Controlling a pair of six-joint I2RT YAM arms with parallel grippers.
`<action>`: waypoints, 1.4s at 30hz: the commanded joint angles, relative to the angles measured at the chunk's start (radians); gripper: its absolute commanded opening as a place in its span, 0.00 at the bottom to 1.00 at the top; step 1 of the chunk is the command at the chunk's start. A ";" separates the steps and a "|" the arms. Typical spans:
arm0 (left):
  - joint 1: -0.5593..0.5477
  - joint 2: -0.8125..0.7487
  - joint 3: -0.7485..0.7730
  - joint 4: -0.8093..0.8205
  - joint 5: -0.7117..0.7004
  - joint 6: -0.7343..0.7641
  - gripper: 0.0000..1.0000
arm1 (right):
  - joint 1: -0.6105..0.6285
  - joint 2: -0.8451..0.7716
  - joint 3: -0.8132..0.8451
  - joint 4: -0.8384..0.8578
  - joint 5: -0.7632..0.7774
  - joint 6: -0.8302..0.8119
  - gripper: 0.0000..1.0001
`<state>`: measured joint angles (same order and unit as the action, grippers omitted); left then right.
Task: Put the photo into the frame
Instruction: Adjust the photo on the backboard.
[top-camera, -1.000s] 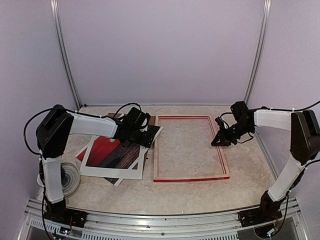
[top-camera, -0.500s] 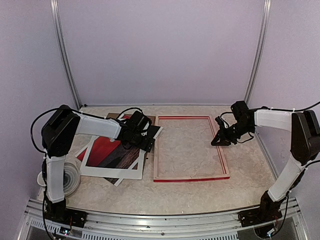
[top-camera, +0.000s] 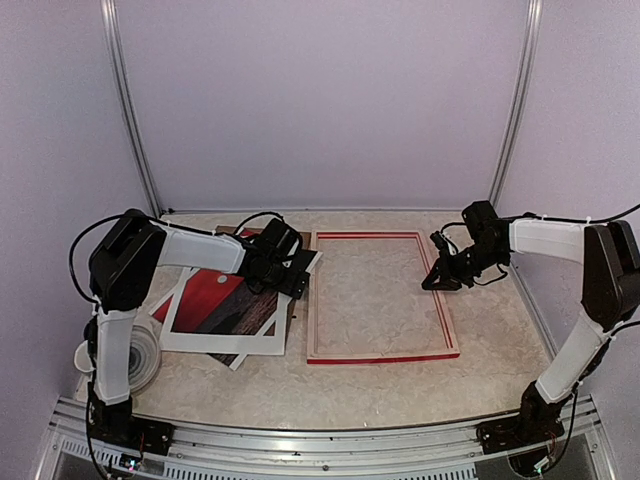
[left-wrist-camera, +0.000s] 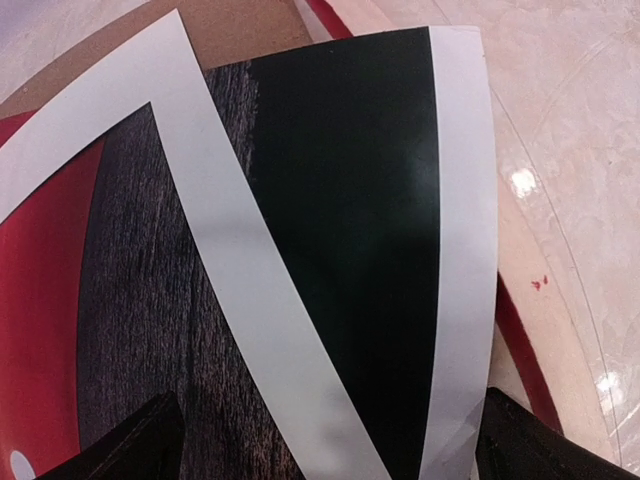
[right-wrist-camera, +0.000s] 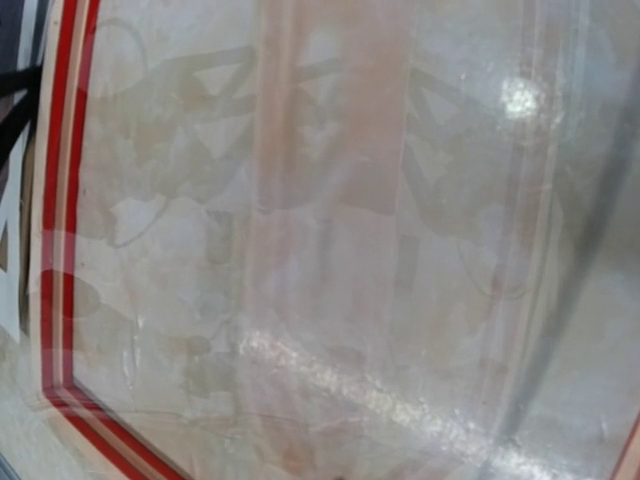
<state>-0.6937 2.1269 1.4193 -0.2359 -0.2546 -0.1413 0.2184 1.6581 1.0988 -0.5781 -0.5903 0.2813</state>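
Currently | white-bordered red sunset photo (top-camera: 225, 310): lying on marbled tabletop (top-camera: 400, 390), just left of thin red rectangular wooden frame (top-camera: 312, 300) | left fingers (left-wrist-camera: 140, 450): released, straddling photo's corner | right fingers (top-camera: 432, 283): clenched at frame's right rail

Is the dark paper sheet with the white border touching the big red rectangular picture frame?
Touching. In the left wrist view the dark sheet lies across the red frame, whose rail disappears underneath it.
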 joint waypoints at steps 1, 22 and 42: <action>0.035 0.029 0.043 -0.016 -0.046 -0.025 0.99 | -0.008 -0.040 0.003 0.011 -0.013 -0.003 0.06; 0.074 0.069 0.134 -0.014 0.012 -0.075 0.99 | 0.000 -0.063 0.012 0.021 -0.035 -0.072 0.07; 0.073 0.109 0.202 -0.040 0.019 -0.077 0.99 | 0.039 -0.128 0.015 0.079 -0.080 -0.091 0.09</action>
<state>-0.6243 2.1902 1.5829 -0.2573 -0.2188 -0.2214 0.2413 1.5661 1.0985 -0.5228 -0.6540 0.2085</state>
